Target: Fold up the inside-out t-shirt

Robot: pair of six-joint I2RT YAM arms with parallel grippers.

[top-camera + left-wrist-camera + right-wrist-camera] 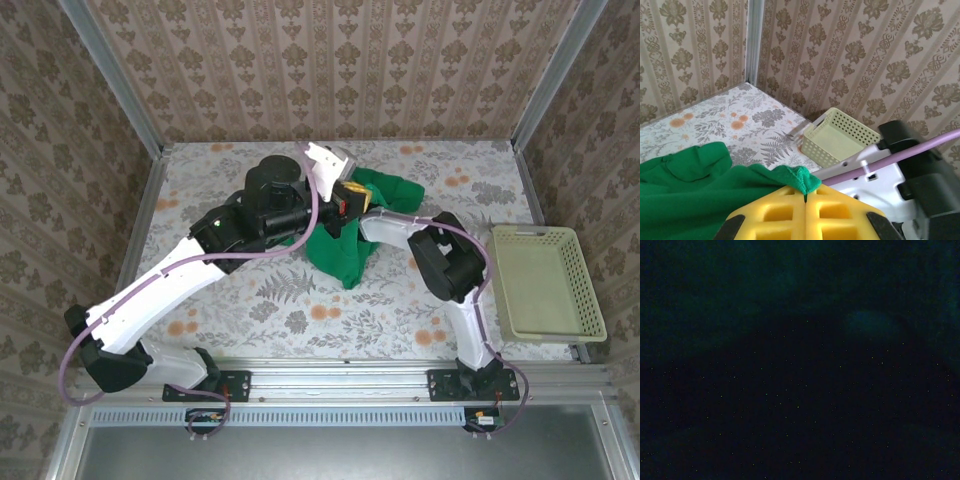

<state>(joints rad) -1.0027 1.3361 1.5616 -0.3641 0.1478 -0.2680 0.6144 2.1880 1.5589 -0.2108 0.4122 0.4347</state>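
The shirt lay bunched near the middle of the table, toward the back. The left gripper held a fold of its green cloth, yellow jaws pressed together on it. The right gripper was buried in the shirt, its wrist view dark, so its jaws could not be told. The basket sat at the right edge, well apart.
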